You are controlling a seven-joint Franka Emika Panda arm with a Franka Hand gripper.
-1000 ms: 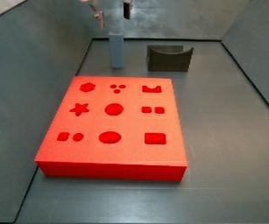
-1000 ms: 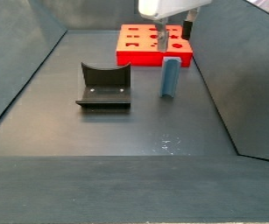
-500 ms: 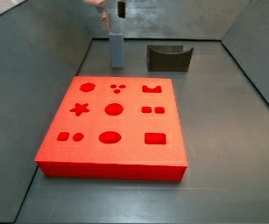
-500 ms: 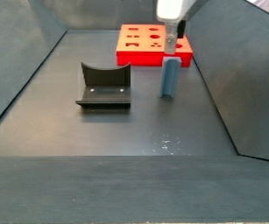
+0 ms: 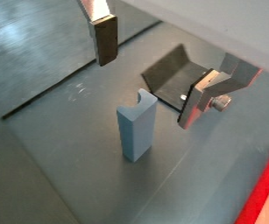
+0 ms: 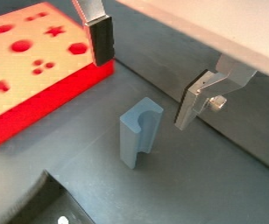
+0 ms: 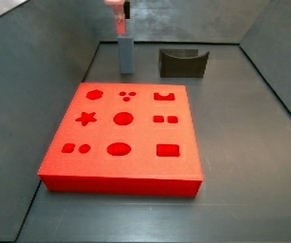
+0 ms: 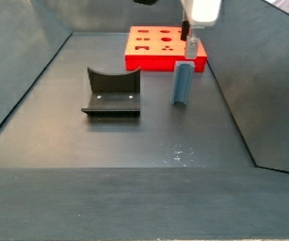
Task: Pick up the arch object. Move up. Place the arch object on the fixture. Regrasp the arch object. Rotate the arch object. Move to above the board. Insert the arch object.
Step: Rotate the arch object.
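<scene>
Gripper: the gripper (image 6: 143, 74) hangs directly above the arch object (image 6: 137, 133), fingers spread wide and holding nothing, with one silver finger (image 5: 105, 39) on either side of the piece and clear of it.
Arch object: upright on end on the grey floor (image 8: 134, 141), below the gripper, notched end upward in both wrist views; untouched.
Fixture: the fixture (image 8: 111, 91) stands on the floor off to one side of the gripper, well apart from the arch object, its scooped top bare.
Board: the red board (image 7: 125, 136) lies flat, away from the gripper, its cutouts unfilled.
Step in hand: by the look of it, the pick-up, not yet made.
Next move: likely more turning at this height, then a straight descent until the pads flank the block, then a squeeze.
</scene>
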